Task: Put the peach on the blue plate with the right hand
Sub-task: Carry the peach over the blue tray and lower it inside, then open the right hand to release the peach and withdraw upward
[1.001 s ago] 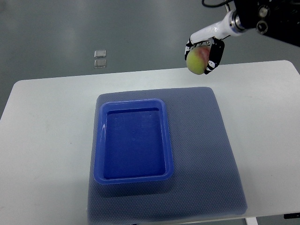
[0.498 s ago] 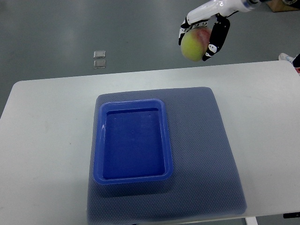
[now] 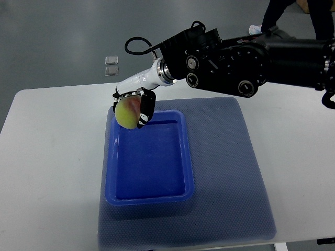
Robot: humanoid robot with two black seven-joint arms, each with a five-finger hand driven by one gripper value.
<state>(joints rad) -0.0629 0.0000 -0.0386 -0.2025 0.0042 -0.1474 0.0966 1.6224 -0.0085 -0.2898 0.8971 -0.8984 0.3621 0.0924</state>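
Note:
My right hand [image 3: 132, 110] reaches in from the right on a black arm [image 3: 246, 52] and is shut on a yellow-green peach [image 3: 126, 111] with a red blush. It holds the peach over the far left corner of the blue plate [image 3: 149, 196], a deep rectangular tray. I cannot tell how high the peach is above the plate. The plate holds nothing. The left arm is out of view.
The plate sits on a grey-blue mat [image 3: 230, 172] on a white table [image 3: 47, 157]. A person's legs [image 3: 293, 15] show at the far right beyond the table. Two small clear squares [image 3: 111, 65] lie on the floor behind the table.
My right arm has swung far left and down with the peach, from beyond the table's far right edge to over the plate's far left corner. The arm now fills the upper right.

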